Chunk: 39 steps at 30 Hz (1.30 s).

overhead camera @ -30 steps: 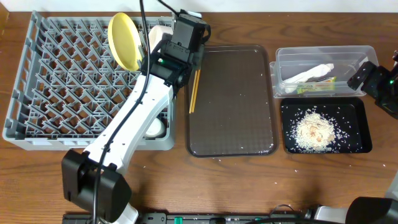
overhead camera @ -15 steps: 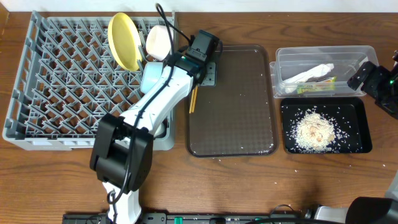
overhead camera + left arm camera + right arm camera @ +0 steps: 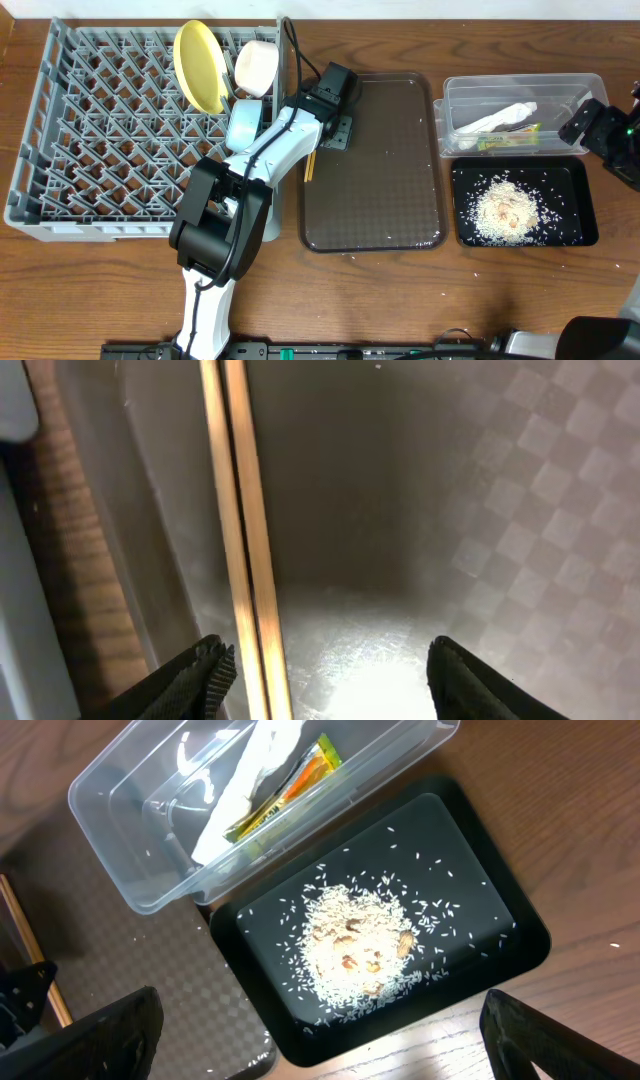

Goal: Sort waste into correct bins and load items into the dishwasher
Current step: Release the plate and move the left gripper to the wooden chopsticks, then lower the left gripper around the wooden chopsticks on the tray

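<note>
The wooden chopsticks [image 3: 310, 158] lie along the left edge of the dark brown serving tray [image 3: 390, 200]. My left gripper [image 3: 337, 127] is open just above them. In the left wrist view the chopsticks [image 3: 245, 540] run between the fingers [image 3: 330, 680], close to the left one. The grey rack [image 3: 90, 150] holds the yellow plate [image 3: 200, 65], white bowl [image 3: 257, 65] and light blue bowl [image 3: 243, 125]. My right gripper [image 3: 590, 120] is open and empty above the clear tub [image 3: 455, 95], which holds the tissue [image 3: 250, 770] and wrapper [image 3: 290, 785]. Rice [image 3: 355, 945] lies in the black tray [image 3: 500, 930].
The rack's right wall [image 3: 280, 60] stands close beside the chopsticks. A few rice grains lie on the serving tray's right part [image 3: 150, 960]. The left arm's links lie across the rack's front right corner and hide what is there.
My left arm has come down over the chopsticks. The light blue bowl now shows in the rack. The right arm has not moved.
</note>
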### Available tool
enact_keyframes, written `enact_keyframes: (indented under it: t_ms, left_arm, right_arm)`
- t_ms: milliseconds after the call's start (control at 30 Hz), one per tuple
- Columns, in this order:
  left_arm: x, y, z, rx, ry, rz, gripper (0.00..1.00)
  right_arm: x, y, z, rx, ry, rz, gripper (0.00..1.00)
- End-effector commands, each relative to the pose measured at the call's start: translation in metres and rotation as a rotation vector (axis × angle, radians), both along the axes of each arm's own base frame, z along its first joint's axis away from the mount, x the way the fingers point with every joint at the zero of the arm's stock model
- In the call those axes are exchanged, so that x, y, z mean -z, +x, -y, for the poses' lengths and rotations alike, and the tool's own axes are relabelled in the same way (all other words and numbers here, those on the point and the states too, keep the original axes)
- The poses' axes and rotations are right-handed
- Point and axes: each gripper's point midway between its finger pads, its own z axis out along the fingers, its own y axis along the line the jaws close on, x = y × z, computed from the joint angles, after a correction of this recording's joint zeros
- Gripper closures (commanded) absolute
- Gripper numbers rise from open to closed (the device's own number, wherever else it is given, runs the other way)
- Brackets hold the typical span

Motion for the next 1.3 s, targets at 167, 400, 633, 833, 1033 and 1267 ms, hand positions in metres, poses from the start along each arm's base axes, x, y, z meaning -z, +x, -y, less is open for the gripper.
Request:
enact_keyframes:
  t_ms: [167, 400, 633, 833, 1033, 1267]
  left_arm:
    - [-0.004, 0.004, 0.004, 0.131, 0.04, 0.023, 0.35]
    - [0.011, 0.0, 0.005, 0.146, 0.044, -0.01, 0.35]
    - [0.012, -0.002, 0.007, 0.149, 0.031, -0.019, 0.35]
    - [0.02, -0.008, 0.004, 0.13, 0.033, -0.041, 0.35]
    - [0.023, -0.01, 0.003, 0.105, 0.026, -0.049, 0.39]
    - [0.023, -0.005, -0.007, -0.009, 0.037, -0.03, 0.4]
  right_arm:
    - [-0.009, -0.002, 0.001, 0.013, -0.012, 0.024, 0.01]
    - [-0.009, -0.002, 0.001, 0.013, -0.012, 0.024, 0.01]
    - [-0.009, -0.002, 0.001, 0.013, -0.012, 0.024, 0.01]
    - [-0.009, -0.002, 0.001, 0.013, -0.012, 0.024, 0.01]
    - [-0.009, -0.002, 0.001, 0.013, -0.012, 0.024, 0.01]
    - [-0.009, -0.002, 0.001, 0.013, -0.012, 0.024, 0.01]
